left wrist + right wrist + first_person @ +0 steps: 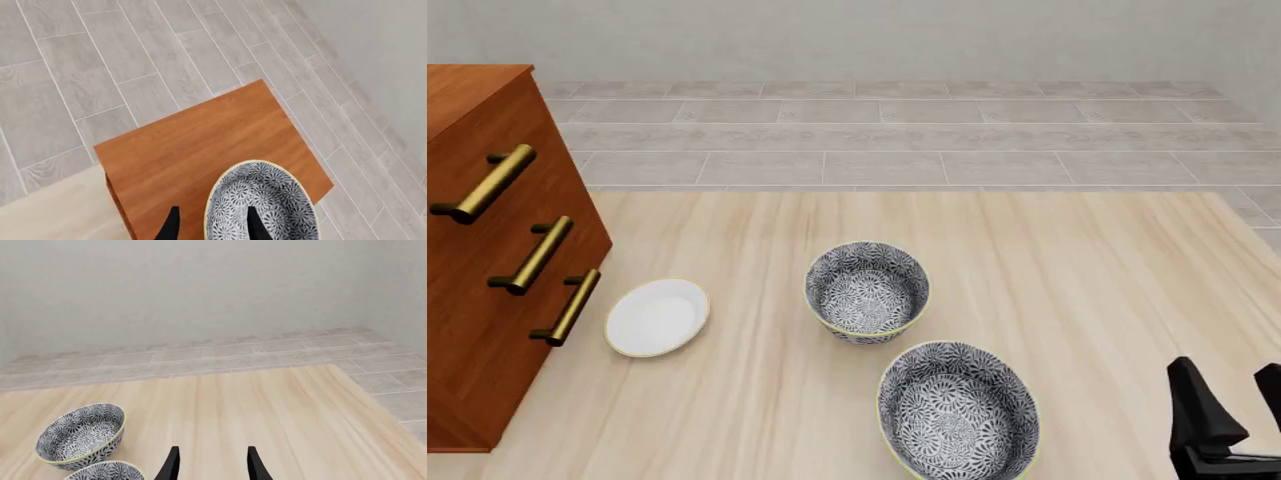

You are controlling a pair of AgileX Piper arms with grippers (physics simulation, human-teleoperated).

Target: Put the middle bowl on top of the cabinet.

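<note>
cabinet (200, 145) top | middle bowl (261, 205): grey-white floral, pale-yellow rim, upright

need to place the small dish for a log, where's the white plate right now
In the front view the white plate lies flat on the table's left side, just right of the cabinet near its lowest handle, with the nearest patterned bowl to its right.

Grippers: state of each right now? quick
Left gripper: fingers straddle the rim of the middle bowl over the cabinet top; grip cannot be told.
Right gripper: open, holding nothing, above the table.
</note>
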